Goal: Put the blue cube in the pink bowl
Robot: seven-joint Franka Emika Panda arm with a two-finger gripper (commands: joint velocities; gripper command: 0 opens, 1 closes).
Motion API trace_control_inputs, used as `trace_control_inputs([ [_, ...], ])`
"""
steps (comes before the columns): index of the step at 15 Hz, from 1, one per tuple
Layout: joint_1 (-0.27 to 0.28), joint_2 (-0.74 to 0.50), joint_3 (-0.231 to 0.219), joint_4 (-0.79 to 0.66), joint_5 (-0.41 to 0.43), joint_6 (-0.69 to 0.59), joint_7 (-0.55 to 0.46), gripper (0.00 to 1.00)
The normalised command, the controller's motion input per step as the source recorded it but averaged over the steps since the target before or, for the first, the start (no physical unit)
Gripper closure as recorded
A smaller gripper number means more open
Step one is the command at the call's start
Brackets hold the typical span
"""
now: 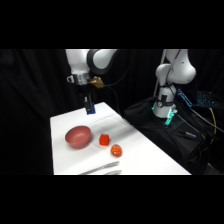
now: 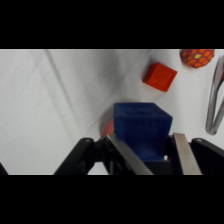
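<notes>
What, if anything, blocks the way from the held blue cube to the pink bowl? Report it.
Nothing visible does. The pincer holds the blue cube above the table, behind the pink bowl. The red cube and orange ball lie beside the bowl, off that path.

Side camera oblique; wrist camera close, downward.

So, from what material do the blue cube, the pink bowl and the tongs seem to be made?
The blue cube, held between the gripper fingers, looks like matte plastic or painted wood: flat colour, faintly textured face, no shine. The pink bowl seems smooth matte plastic, though glazeless ceramic cannot be excluded. The tongs look like bare metal: thin grey strips with a bright sheen.
</notes>
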Motion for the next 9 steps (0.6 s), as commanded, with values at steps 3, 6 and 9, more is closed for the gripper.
trace_control_inputs([
  [3, -0.127, 0.39, 0.120, 0.66, 0.169, -0.19, -0.18, 0.77],
  [6, -0.118, 0.37, 0.120, 0.53, 0.166, -0.02, -0.16, 0.77],
  [9, -0.118, 0.33, 0.101, 0.37, 0.135, 0.16, -0.16, 0.77],
])
